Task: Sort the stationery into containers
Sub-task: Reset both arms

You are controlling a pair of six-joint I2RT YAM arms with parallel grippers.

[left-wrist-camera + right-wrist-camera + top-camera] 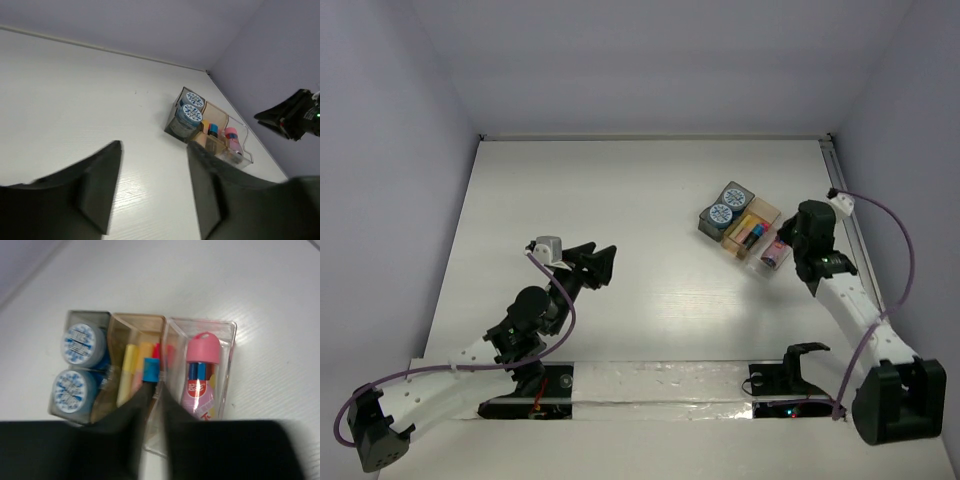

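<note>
Stationery is seen from above lodged in three joined trays (765,210) at the right of the counter (620,190): two blue-and-white rolls (727,203) in the dark one, markers (750,232) in the tan one, and a pink-capped tube (775,253) in the clear one. In the left wrist view, the left jaws are shown parted and empty, well apart from the trays. In the right wrist view, the right jaws are found over the tan tray (137,320), with a blue-capped marker (151,369) lying clear of their tips.
</note>
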